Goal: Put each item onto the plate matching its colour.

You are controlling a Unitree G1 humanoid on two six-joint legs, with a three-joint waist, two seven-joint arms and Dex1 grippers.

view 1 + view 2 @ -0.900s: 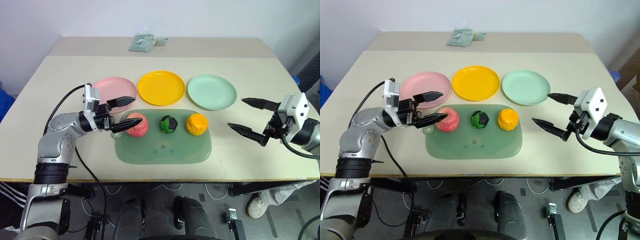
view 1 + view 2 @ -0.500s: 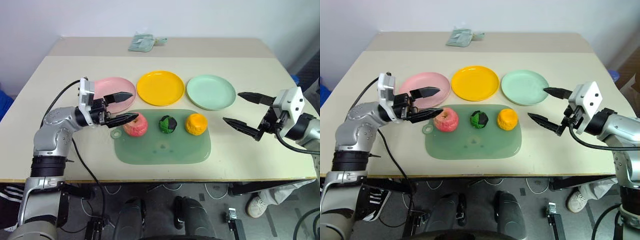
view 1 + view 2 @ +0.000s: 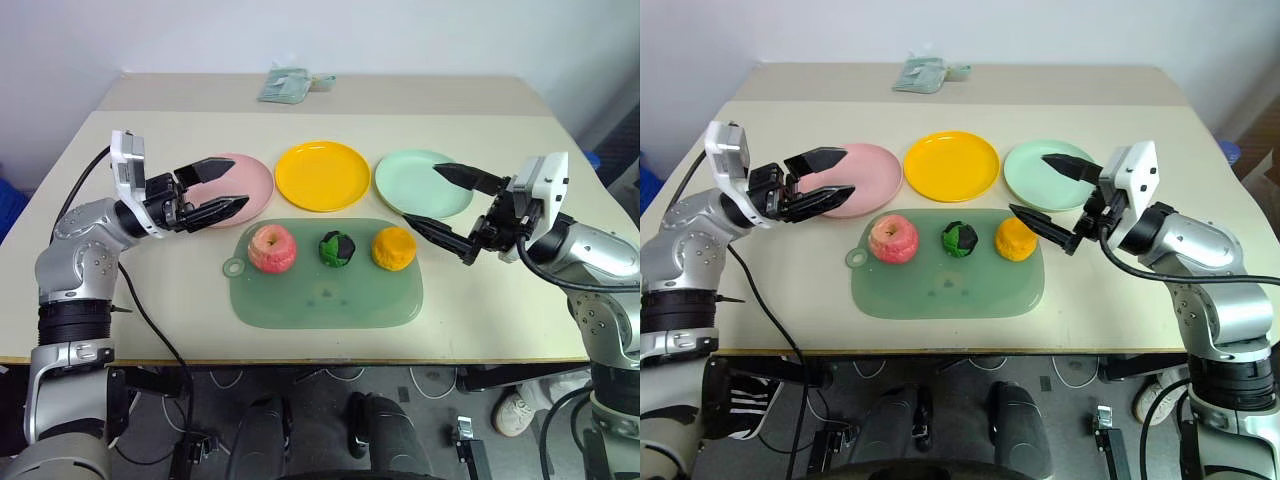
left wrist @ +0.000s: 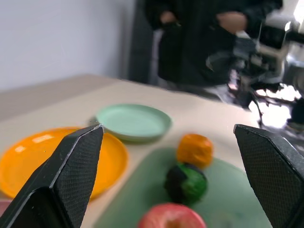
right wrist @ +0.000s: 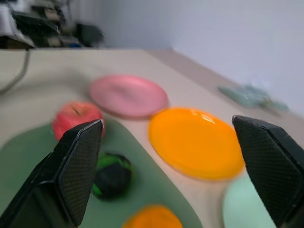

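Note:
Three items lie in a row on the translucent green mat [image 3: 325, 295]: the red-pink apple [image 3: 272, 248], the dark green-and-black ball [image 3: 337, 249] and the orange fruit [image 3: 393, 248]. Behind the mat stand the pink plate [image 3: 872, 175], the yellow plate [image 3: 322, 176] and the mint plate [image 3: 1035, 185], all bare. My left gripper [image 3: 238, 182] hangs open over the pink plate's near edge, left of and behind the apple, holding nothing. My right gripper [image 3: 424, 194] is open and hovers between the mint plate and the orange fruit, pointing left. In the left wrist view the apple [image 4: 171, 219] lies low between the fingers.
A folded greenish cloth [image 3: 290, 85] lies at the table's far edge. A person in dark clothing [image 4: 199, 38] stands beyond the table's right side. Bare tabletop lies left of the pink plate and right of the mat.
My left gripper has drawn back from the apple, moving left and up to the pink plate's edge. My right gripper has swung left from the table's right side towards the orange fruit.

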